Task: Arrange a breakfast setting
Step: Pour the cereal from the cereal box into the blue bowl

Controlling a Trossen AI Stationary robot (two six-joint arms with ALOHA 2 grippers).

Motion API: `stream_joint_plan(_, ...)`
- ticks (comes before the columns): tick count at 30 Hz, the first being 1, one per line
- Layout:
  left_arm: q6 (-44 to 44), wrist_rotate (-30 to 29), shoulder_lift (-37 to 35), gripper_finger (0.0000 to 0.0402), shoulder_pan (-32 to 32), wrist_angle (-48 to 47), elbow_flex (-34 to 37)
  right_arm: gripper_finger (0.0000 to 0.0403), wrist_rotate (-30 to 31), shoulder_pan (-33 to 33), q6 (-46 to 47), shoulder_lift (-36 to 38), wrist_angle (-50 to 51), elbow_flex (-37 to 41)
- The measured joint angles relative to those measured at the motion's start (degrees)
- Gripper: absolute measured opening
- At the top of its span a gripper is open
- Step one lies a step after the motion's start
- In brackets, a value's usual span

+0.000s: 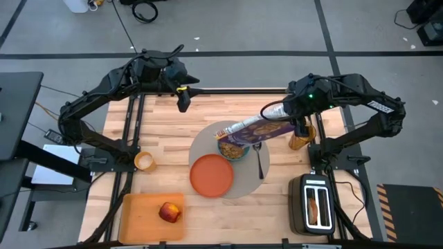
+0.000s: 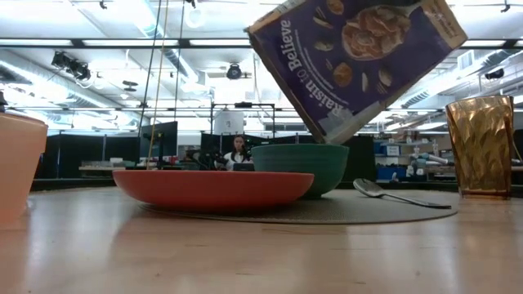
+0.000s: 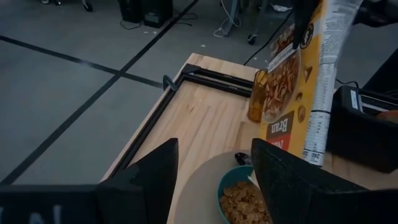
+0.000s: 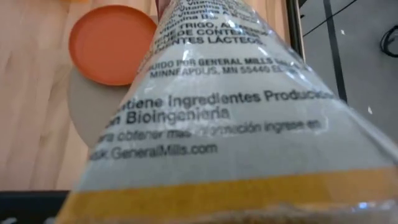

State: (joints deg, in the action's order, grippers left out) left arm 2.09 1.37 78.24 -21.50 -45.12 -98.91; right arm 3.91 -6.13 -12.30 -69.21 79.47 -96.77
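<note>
A round grey placemat (image 1: 204, 145) carries an orange plate (image 1: 212, 175), a teal bowl (image 1: 234, 151) with cereal in it (image 3: 244, 200), and a metal spoon (image 1: 259, 162). My right gripper (image 1: 292, 116) is shut on a purple cereal box (image 1: 256, 128), which is tilted over the bowl. My left gripper (image 1: 183, 98) is open and empty above the table's far side. A small orange cup (image 1: 145, 162) stands to the left of the mat. A red apple (image 1: 169, 212) lies on the orange tray. A bagel half (image 1: 315, 205) sticks up from the toaster's slot. My right gripper holds the cereal box by its raised end (image 1: 279, 111), coming from the table's right side. The box fills the right wrist view (image 4: 205, 112) and hides the fingers. The box is lifted clear and slants down to the left, its low corner (image 2: 328, 137) just above the bowl (image 2: 300, 163).
An amber glass (image 1: 299, 142) stands on the table right of the mat, below my right gripper. The black-and-silver toaster (image 1: 317, 204) is at the near right. A black frame rail (image 1: 228, 90) runs along the far edge. A person shows far off in the low view (image 2: 238, 151).
</note>
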Motion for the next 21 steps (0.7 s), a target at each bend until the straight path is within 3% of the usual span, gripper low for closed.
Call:
stream_joint_plan(3,0.0,0.0,0.0,0.021,0.0,0.2,0.0,0.0163,1.9,0.0,0.5,0.0,-0.2,0.0)
stream_joint_plan(21,-0.2,0.0,0.0,0.021,0.0,0.3,0.0,0.0163,-0.7,0.0,1.0,-0.9,-0.4,0.0)
